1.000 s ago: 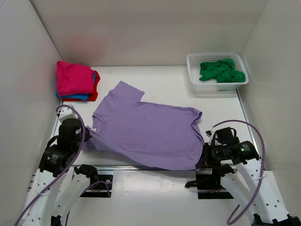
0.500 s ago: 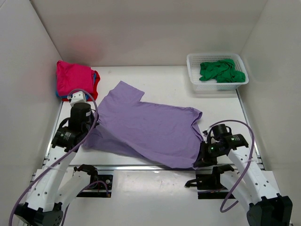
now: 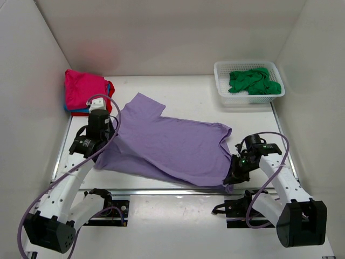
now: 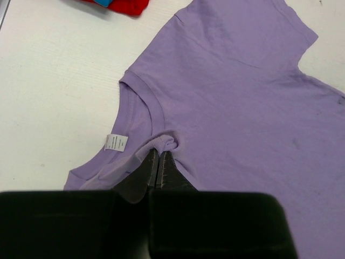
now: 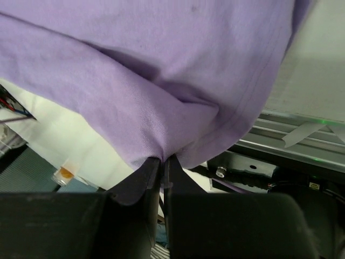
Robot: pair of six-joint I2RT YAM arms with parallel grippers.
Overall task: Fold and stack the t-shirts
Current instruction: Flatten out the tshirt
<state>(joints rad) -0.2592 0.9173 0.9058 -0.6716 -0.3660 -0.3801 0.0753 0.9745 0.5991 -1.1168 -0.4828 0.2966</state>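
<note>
One lilac shirt point(image 3: 172, 148) on white table point(image 3: 188, 91), white walls point(image 3: 161, 38)

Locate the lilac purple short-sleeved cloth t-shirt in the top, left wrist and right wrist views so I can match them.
Top external: lilac purple cloth t-shirt spread across mid-table.
Left wrist: fills centre and right; left gripper pinches it beside the collar.
Right wrist: fills the upper frame; right gripper pinches its edge.
Landmark: red folded shirt in the stack shows in top and left wrist; right wrist shares only the t-shirt.
</note>
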